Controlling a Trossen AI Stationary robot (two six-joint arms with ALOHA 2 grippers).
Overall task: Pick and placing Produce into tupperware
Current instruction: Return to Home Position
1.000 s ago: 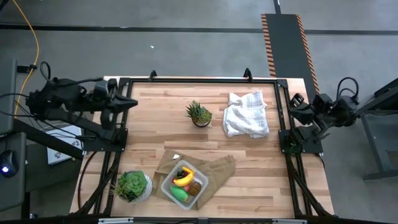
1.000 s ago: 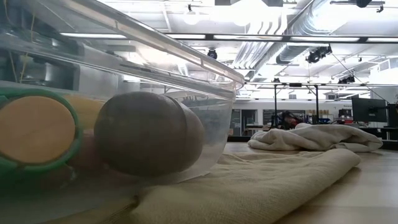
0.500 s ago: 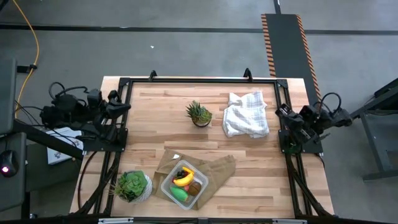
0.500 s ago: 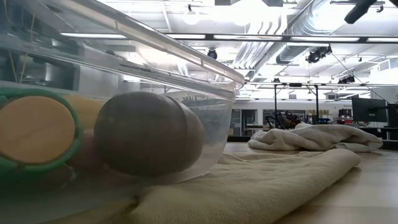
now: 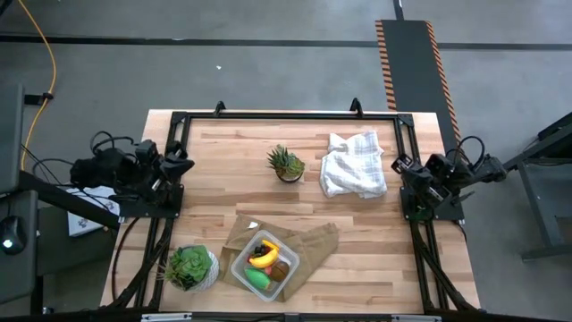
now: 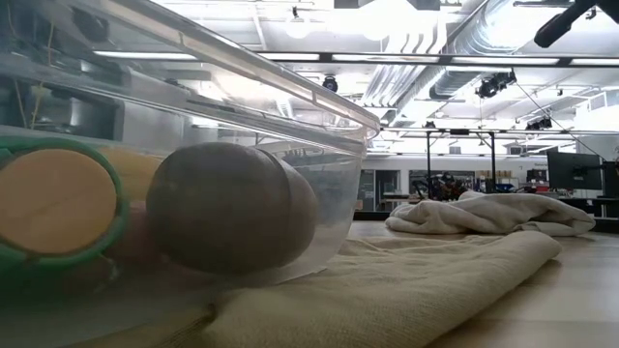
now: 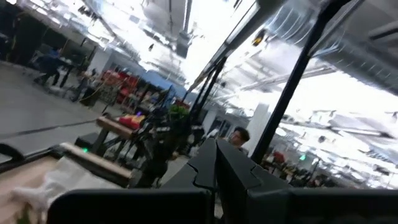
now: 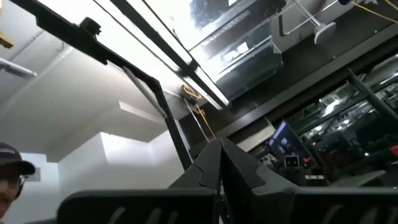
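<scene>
left arm [image 5: 114,170]: black, looped cables | right arm [image 5: 447,174]: black, looped cables

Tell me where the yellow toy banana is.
In the high view, the yellow toy banana lies inside the clear plastic box on the brown cloth, low in the picture, right of the leafy white-potted plant.

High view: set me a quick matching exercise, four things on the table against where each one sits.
Things: 1 banana, 2 white cloth, 3 spiky plant, 4 leafy plant.
Places: A left of the brown cloth; B in the clear box; C mid-table, beside the white cloth; D nearest the right gripper.
Pairs: 1-B, 2-D, 3-C, 4-A.
The left gripper sits at the table's left edge.
</scene>
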